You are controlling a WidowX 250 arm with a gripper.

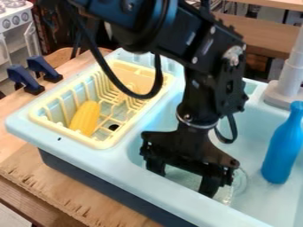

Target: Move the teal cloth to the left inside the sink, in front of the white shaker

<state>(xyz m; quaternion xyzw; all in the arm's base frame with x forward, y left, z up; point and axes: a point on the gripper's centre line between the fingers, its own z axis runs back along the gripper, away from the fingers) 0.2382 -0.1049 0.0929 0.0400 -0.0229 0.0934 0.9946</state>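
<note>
"Black fingers on the gripper [182, 181], and they're spread, right?"

"Yes, well apart, pointing down into the basin of the pale blue sink [148, 182]."

"Are they pinching anything?"

"Nothing that I can make out. A clear dish [225, 194] sits low in the basin, just beneath and beside them. Its round edge shows past the finger nearer the bottle, but I can't tell whether they touch."

"Which bottle?"

"The blue one [281, 150], in the same basin, at the view's right, neck up and apart from the gripper. Behind it, a grey faucet [291, 77] rises from the sink's far edge."

"And on the other side?"

"A pale yellow dish rack [102, 142], set in the sink's left part. Yellow corn [86, 118] lies inside it, near the left end, with a dark round hole visible through the bars close by. The arm [204, 66] comes in from the top, and its black cable [106, 71] loops over the rack."

"Farther out?"

"Two dark blue clamps [22, 79] on the wooden table [56, 184], then a white toy stove [13, 17] in the upper left corner."
</note>
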